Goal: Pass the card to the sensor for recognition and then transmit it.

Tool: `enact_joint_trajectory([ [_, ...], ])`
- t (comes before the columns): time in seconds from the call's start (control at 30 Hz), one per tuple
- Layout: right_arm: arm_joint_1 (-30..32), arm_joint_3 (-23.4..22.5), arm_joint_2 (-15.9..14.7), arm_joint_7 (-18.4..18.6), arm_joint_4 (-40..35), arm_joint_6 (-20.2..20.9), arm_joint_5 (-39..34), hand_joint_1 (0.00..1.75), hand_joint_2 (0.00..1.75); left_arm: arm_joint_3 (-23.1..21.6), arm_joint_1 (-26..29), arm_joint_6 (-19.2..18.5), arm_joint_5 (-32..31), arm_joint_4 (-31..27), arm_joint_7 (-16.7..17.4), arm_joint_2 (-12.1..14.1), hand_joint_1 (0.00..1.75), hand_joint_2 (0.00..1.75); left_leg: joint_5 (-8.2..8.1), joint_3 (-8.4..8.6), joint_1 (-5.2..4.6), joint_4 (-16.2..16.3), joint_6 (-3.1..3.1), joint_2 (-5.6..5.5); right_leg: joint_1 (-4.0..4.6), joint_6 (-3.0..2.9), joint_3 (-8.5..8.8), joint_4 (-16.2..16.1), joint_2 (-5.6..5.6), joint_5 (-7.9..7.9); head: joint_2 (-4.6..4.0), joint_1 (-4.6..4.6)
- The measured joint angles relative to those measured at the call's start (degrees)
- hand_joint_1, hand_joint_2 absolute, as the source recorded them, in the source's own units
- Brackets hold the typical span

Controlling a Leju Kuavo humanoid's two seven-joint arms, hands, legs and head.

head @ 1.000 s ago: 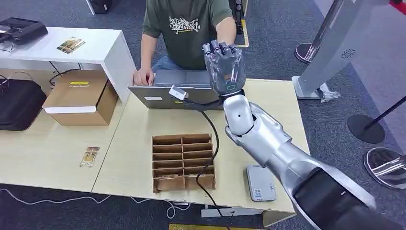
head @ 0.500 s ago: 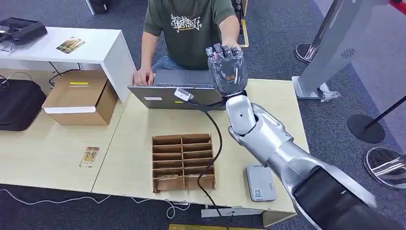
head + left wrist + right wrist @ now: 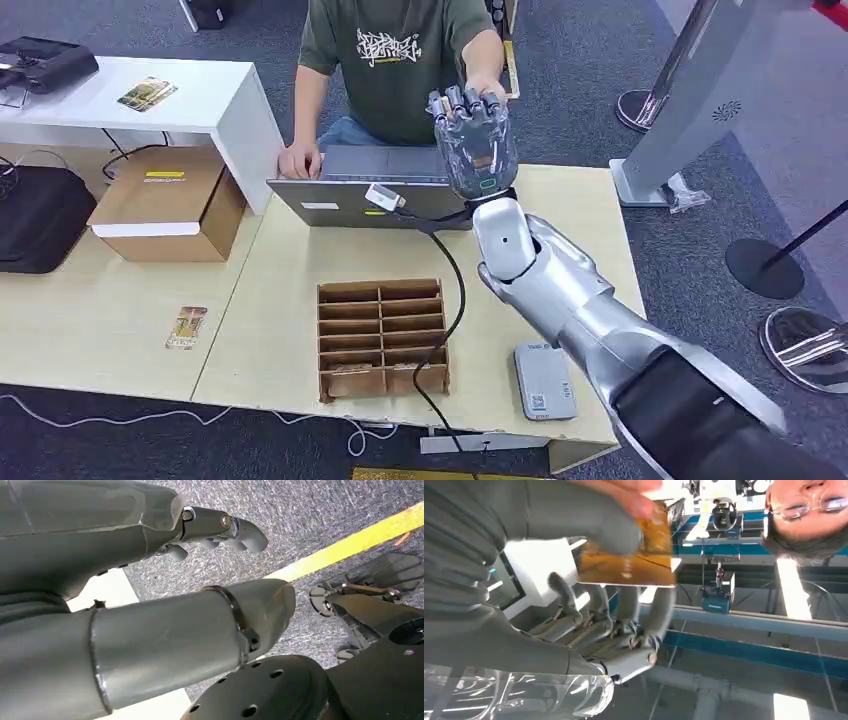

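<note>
**A:** Where was the card [image 3: 634, 555] at that moment?

**B:** In the right hand [image 3: 472, 140], raised above the far edge of the table [image 3: 290, 300] toward the person [image 3: 400, 60] sitting behind the laptop [image 3: 360, 190]. In the right wrist view the thumb [image 3: 574, 517] pressed the gold card against the fingers [image 3: 624, 610], and the person's fingers [image 3: 634, 492] were already on its far edge.

**B:** The left hand [image 3: 220, 527] hung low over the carpet, its fingers loosely curled and holding nothing.

**A:** How should the handover have gone?

**B:** My judgement: hold the arm steady, ease the thumb only once the person had a firm pinch, then open fully and draw straight back. Letting go early risked dropping the card onto the laptop.

**A:** And the sensor?

**B:** Probably the grey box [image 3: 545, 380] near the table's front edge, by the cardboard tray [image 3: 382, 335]. Whether the card had been read, I couldn't tell.

**A:** Any writing?

**B:** White graffiti-style lettering on the person's shirt, unreadable. A yellow label on the cardboard box [image 3: 170, 205] and a spare card [image 3: 187, 327] on the table, both too small to read.
</note>
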Motion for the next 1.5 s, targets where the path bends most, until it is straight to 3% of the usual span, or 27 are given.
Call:
enact_joint_trajectory([
  [0.93, 2.2, -0.4, -0.5, 0.9, -1.6, 0.0, 0.0, 0.00, 1.75, -0.8, -0.1, -0.2, 1.2, 0.1, 0.5, 0.0, 0.00, 0.00, 0.00, 0.01, 0.00, 0.0, 0.00, 0.00, 0.00, 0.00, -0.01, 0.0, 0.00, 0.00, 0.00, 0.00],
  [1.37, 13.1, -11.7, 0.2, -8.2, -11.9, 0.0, 0.0, 0.00, 1.75, -0.9, 0.9, 1.0, 3.8, 0.1, -0.7, 0.0, 0.00, 0.00, 0.00, 0.00, 0.01, 0.0, 0.00, 0.00, 0.01, 0.00, -0.01, 0.0, 0.00, -0.01, 0.00, 0.02],
  [1.5, 17.4, -14.2, 0.6, -9.3, -15.3, 0.0, 0.0, 0.00, 1.75, -0.9, 1.1, 1.2, 4.3, 0.1, -0.7, 0.0, 0.00, 0.00, 0.00, -0.01, 0.01, 0.0, 0.00, -0.01, 0.00, 0.00, 0.00, 0.0, -0.01, -0.01, 0.00, 0.02],
])
